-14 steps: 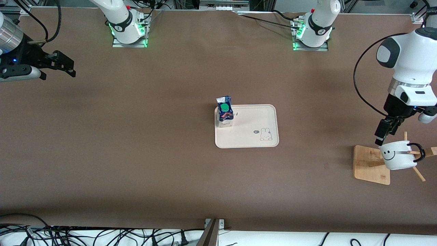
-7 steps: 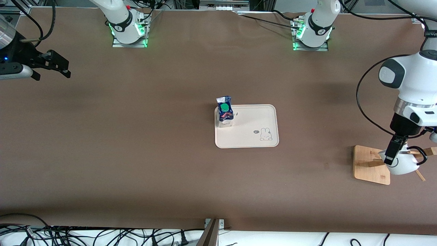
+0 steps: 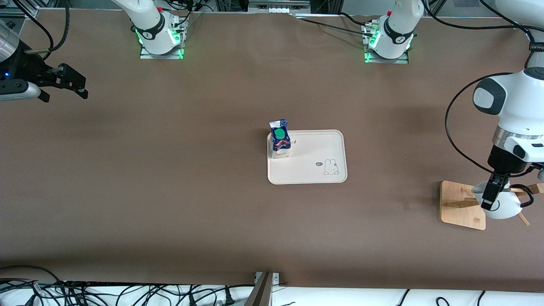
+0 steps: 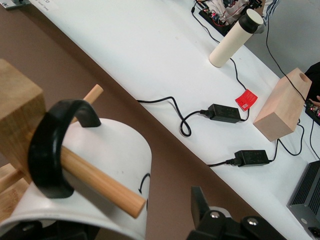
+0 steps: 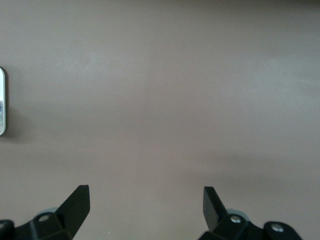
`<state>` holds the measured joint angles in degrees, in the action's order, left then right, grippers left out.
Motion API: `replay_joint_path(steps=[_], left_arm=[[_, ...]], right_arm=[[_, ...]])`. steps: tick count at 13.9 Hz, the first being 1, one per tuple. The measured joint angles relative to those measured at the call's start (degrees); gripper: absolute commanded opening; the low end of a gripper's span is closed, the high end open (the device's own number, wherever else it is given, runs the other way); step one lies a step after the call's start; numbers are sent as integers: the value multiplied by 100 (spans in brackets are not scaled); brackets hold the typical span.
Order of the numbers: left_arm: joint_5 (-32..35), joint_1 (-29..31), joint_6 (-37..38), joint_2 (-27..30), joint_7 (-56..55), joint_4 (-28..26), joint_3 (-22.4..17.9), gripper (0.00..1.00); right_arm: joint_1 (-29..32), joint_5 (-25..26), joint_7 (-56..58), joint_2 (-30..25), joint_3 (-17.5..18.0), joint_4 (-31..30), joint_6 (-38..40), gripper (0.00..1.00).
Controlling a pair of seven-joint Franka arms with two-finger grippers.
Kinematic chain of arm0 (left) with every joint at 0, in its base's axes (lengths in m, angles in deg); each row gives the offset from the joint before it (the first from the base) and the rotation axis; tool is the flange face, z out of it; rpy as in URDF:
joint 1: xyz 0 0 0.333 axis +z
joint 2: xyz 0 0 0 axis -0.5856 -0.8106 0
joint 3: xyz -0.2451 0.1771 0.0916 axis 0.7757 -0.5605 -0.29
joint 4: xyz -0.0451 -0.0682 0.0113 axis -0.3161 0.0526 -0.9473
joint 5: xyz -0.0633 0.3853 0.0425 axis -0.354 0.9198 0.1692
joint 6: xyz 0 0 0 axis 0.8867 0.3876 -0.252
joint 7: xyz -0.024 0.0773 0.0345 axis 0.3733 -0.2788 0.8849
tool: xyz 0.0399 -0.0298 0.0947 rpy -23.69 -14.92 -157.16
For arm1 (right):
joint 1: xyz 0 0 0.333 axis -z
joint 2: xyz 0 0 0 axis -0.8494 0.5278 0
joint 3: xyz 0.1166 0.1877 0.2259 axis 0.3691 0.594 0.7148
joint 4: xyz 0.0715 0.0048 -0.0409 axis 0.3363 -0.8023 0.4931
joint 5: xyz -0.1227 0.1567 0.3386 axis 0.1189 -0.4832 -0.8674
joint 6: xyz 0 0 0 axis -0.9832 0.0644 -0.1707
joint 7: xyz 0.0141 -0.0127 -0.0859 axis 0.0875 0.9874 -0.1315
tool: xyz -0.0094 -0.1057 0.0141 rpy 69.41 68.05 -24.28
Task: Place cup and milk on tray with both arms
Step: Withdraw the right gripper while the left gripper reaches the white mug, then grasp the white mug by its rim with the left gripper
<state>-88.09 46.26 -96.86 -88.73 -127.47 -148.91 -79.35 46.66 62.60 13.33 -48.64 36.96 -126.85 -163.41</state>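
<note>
You see the brown table (image 3: 170, 191) mid-frame, the milk (image 3: 280, 139) on the tray (image 3: 314, 170); left gripper (image 3: 491, 197) fingers straddle the cup (image 3: 505, 207) lower right; right gripper (image 3: 63, 83), upper left, is spread.

The front camera is looking steeply down from high across the table (image 3: 170, 204), facing the arm bases along its top edge and taking in the whole tabletop. The left wrist camera is sitting very close to the cup (image 4: 107, 172) hung on a wooden peg (image 4: 95, 182), sharing that cup (image 3: 503, 204) with the front view. The right wrist camera is pointing straight down at bare tabletop, from well above.
</note>
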Motion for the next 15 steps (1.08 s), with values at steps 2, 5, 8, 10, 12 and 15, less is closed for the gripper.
replay_joint_path(steps=[2, 5, 8, 10, 12, 15], left_arm=[[0, 27, 0, 3, 0, -28, -5, 63], [0, 27, -1, 42, 0, -94, -5, 43], [0, 27, -1, 146, -2, -212, -5, 22], [0, 27, 0, 207, -2, -249, -2, 9], [0, 19, 5, 266, -2, -261, 4, 4], [0, -8, 23, 351, 2, -294, 42, 0]], right_arm=[[1, 0, 0, 1, 0, 0, 0, 100], [1, 0, 0, 1, 0, 0, 0, 100], [1, 0, 0, 1, 0, 1, 0, 100], [2, 0, 0, 2, 0, 1, 3, 100], [4, 0, 0, 3, -1, 1, 5, 100], [5, 0, 0, 3, -2, 1, 5, 100]])
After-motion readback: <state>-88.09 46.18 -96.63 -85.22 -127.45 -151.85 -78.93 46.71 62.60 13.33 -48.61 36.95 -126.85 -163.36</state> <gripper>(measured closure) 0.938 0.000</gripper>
